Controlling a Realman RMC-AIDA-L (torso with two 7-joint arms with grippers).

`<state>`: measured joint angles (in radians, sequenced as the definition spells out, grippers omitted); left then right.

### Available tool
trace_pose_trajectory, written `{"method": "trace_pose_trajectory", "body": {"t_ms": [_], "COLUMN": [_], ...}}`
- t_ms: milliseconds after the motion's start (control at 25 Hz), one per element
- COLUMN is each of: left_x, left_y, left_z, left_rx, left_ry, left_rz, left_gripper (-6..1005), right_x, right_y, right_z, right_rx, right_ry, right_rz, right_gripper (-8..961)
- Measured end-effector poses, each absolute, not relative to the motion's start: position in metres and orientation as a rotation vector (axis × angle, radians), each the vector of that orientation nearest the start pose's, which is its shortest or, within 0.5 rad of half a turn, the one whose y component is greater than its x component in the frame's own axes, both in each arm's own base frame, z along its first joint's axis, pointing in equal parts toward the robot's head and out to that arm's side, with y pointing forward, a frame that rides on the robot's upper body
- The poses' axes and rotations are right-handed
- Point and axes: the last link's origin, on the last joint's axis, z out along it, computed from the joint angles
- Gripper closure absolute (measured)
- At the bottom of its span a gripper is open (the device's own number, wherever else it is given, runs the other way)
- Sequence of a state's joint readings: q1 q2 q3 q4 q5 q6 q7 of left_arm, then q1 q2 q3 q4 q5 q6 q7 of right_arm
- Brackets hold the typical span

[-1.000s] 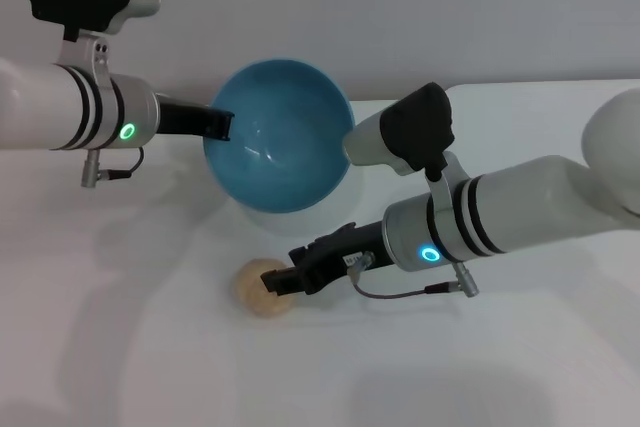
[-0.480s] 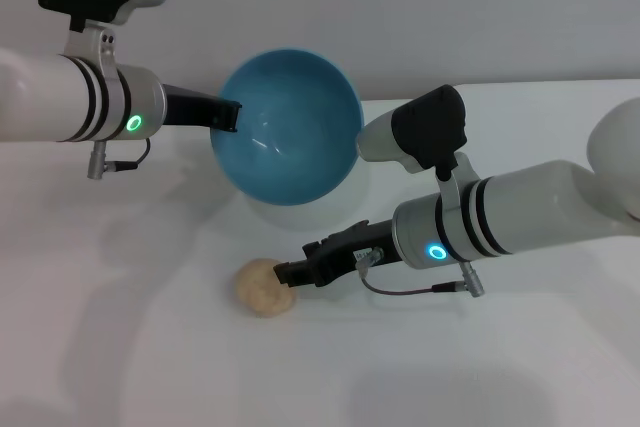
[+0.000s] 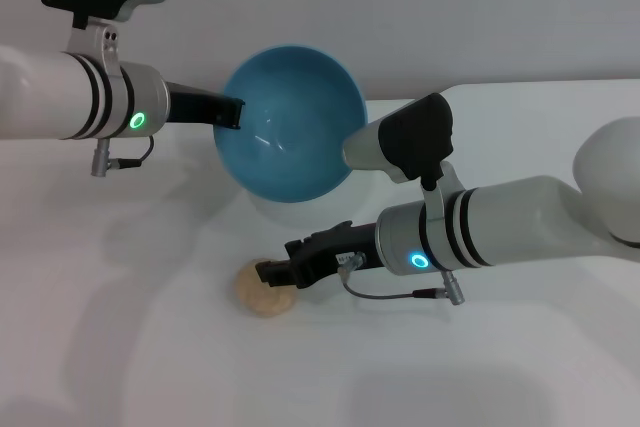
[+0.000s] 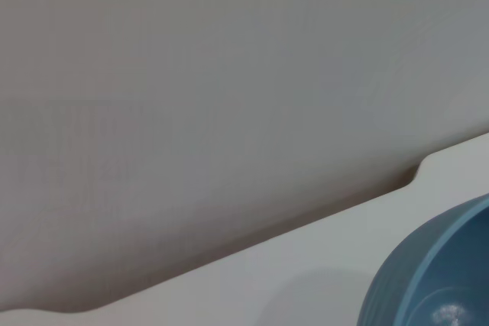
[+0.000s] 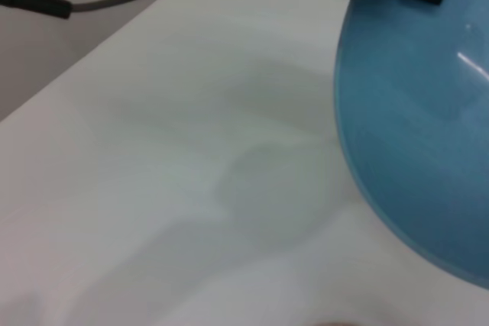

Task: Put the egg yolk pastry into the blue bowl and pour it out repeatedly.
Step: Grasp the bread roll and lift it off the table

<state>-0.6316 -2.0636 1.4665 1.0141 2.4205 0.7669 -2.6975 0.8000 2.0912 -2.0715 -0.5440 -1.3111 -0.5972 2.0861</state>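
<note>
My left gripper [image 3: 232, 112] is shut on the left rim of the blue bowl [image 3: 290, 127] and holds it lifted and tipped, its open side facing back toward me. The bowl's inside is bare. In the left wrist view only a piece of the bowl's wall [image 4: 435, 280] shows. The egg yolk pastry [image 3: 256, 293], a small tan ball, lies on the white table in front of and below the bowl. My right gripper [image 3: 272, 274] reaches in from the right and overlaps the pastry's upper right side. The bowl's inside shows at the right side of the right wrist view.
The white table [image 3: 120, 347] runs to the left and to the front of the pastry. A grey wall stands behind the table's far edge [image 4: 229, 253]. The right arm's thick forearm [image 3: 500, 227] lies across the right part of the table.
The right gripper, which had drawn back to the right edge of the pastry, has moved a little left over it again. The pastry stayed put. The held bowl shifted only slightly.
</note>
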Motion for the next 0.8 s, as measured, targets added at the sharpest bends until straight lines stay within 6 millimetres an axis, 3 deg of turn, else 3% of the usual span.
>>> {"method": "trace_pose_trajectory", "body": {"t_ms": [400, 800], "left_x": [-0.188, -0.187], "left_y": [0.430, 0.430], "left_z": [-0.027, -0.027], "left_rx": [-2.225, -2.228], "left_ry": [-0.998, -0.996], "left_rz": [-0.108, -0.111], "left_gripper": [1000, 998], "right_x": [0.186, 0.183], "right_y": [0.356, 0.355], "right_z": [-0.163, -0.169], "right_rx": [-2.627, -2.601], "right_ry": [1.126, 1.090], "right_rz": [0.183, 0.186], "right_gripper": [454, 453]}}
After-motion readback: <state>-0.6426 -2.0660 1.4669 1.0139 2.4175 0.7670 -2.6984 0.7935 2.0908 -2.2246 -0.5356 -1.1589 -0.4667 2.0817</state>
